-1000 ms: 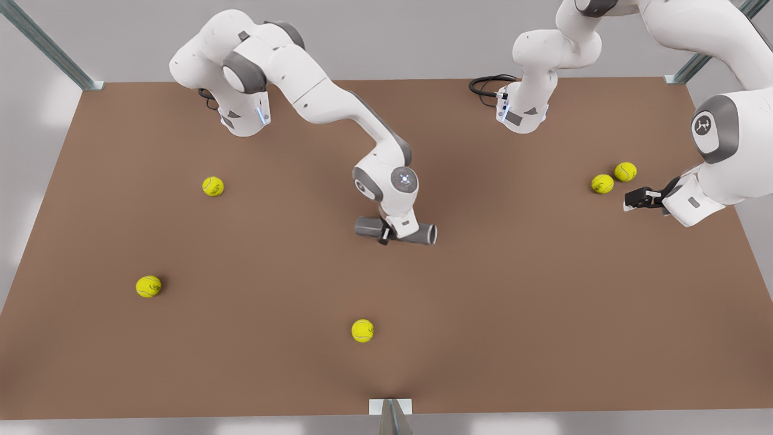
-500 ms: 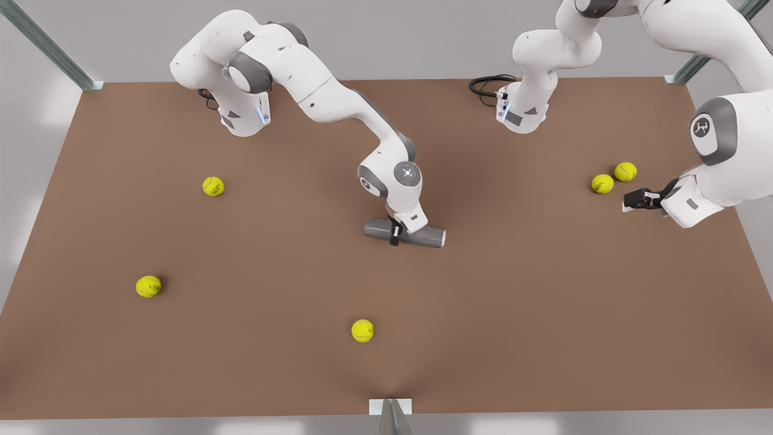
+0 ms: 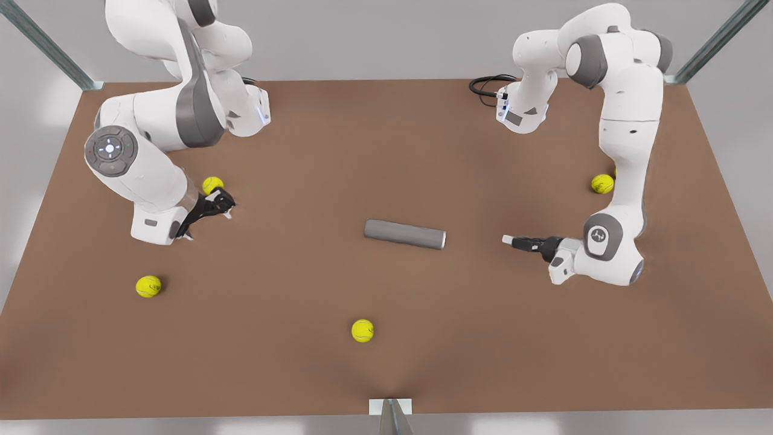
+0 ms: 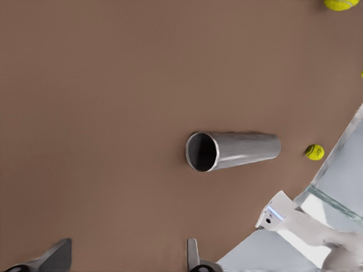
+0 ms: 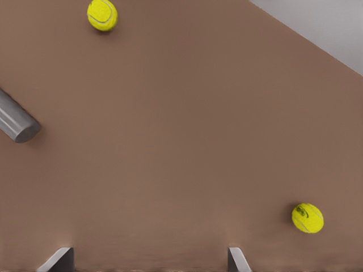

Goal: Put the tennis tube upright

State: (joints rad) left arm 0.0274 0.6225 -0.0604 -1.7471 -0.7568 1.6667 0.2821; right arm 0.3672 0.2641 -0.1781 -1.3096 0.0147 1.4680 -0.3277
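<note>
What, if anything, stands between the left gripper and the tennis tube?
Nothing visible: bare brown table separates the open left gripper, at the front view's right, from the dark grey metallic tennis tube. The right gripper waits by a yellow-green tennis ball.

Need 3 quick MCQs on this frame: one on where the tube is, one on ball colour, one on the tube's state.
1. Where is the tube?
A. At the table's far edge
B. Near the table's middle
C. Between a pincer's fingers

2. What colour are the balls?
A. Yellow-green
B. Red
C. White

3. How does the tube stand?
A. Upright
B. Lifted off the table
C. Lying on its side

Answers:
1 B: the tube rests mid-table. The left pincer is off the tube's rimmed end, on the front view's right. The right pincer is on the front view's left.
2 A: each ball is yellow-green.
3 C: its long side lies flat on the table, and both pincers are open and apart from it.
</note>
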